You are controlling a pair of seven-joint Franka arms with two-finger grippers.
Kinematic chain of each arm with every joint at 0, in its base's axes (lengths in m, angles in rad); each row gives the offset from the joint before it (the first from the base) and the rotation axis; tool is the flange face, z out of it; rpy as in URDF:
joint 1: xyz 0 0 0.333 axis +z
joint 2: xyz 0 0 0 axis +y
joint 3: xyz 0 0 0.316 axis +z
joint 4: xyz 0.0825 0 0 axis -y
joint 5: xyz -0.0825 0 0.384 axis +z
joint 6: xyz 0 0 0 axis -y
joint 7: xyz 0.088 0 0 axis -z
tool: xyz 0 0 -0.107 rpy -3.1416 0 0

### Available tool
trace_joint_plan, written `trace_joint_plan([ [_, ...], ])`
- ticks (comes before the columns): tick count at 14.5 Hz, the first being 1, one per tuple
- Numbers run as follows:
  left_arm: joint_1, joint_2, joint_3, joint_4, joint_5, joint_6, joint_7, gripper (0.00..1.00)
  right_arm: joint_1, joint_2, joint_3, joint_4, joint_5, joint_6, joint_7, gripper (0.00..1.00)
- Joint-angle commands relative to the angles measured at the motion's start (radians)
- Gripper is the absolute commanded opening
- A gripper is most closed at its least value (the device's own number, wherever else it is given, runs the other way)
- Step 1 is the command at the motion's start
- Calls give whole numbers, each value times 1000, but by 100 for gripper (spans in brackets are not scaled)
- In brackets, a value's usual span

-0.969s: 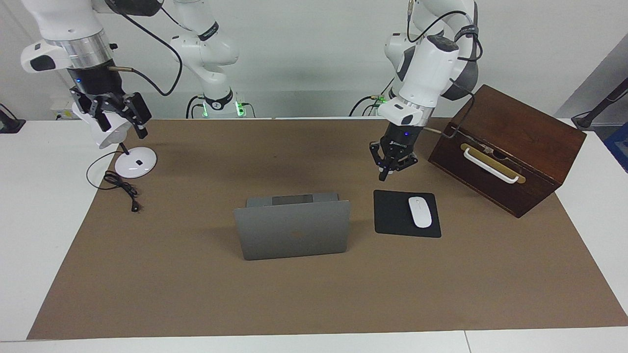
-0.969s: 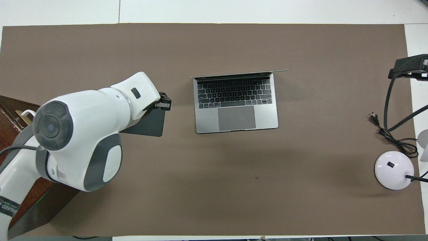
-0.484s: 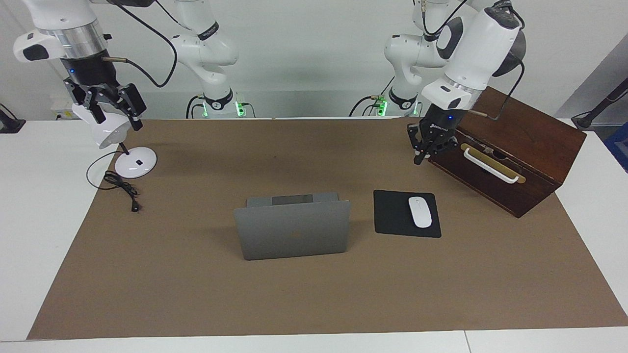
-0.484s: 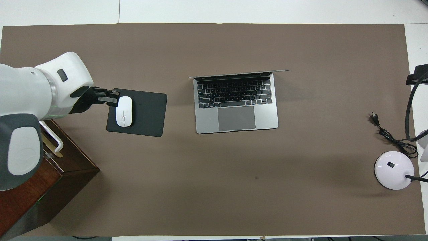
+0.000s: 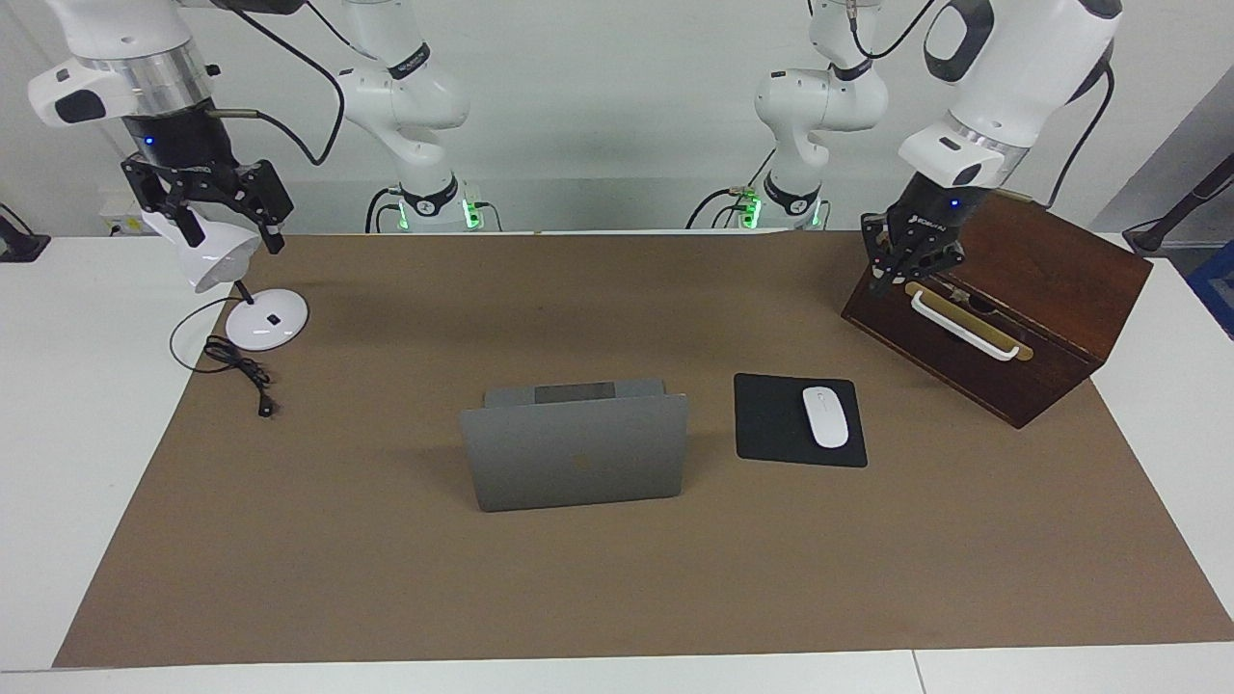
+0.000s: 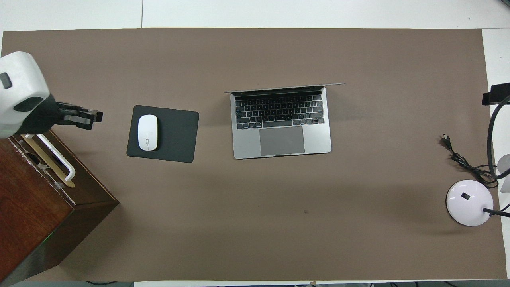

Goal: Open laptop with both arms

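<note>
Hovering over the wooden box (image 5: 1003,308) at the left arm's end, the left gripper (image 5: 901,275) has its fingertips together and holds nothing. Right gripper (image 5: 207,207) hangs over the desk lamp (image 5: 246,304) at the right arm's end, fingers spread apart, empty. One laptop (image 5: 576,461) stands open mid-mat, lid raised, touched by neither gripper. Count: one mouse pad (image 5: 771,424) beside the laptop, one white mouse (image 5: 825,416) on it, one box, one lamp.

I note a silver-grey laptop (image 6: 281,121) with black keys on a plain brown mat (image 6: 255,223). White mouse (image 6: 147,132), black mouse pad (image 6: 175,135). Dark red-brown wooden box (image 5: 1022,289), white handle (image 5: 964,328). White lamp base (image 6: 469,202), black cord (image 6: 466,163).
</note>
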Motion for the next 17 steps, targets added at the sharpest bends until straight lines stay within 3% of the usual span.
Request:
trace_joint_plan([
  [1, 60, -3, -9, 52, -8, -92, 59, 0, -7, -13, 11, -14, 11, 8, -41, 100],
  [3, 102, -5, -9, 73, -2, -133, 81, 0, -7, -13, 45, -14, 11, 8, -22, 100],
  [11, 242, -31, -9, 129, 117, -236, 145, 0, 15, -13, 42, -14, 14, 20, -41, 100],
  [17, 265, -37, -9, 184, 159, -280, 119, 0, 47, -13, 18, -18, 14, 17, -28, 100],
])
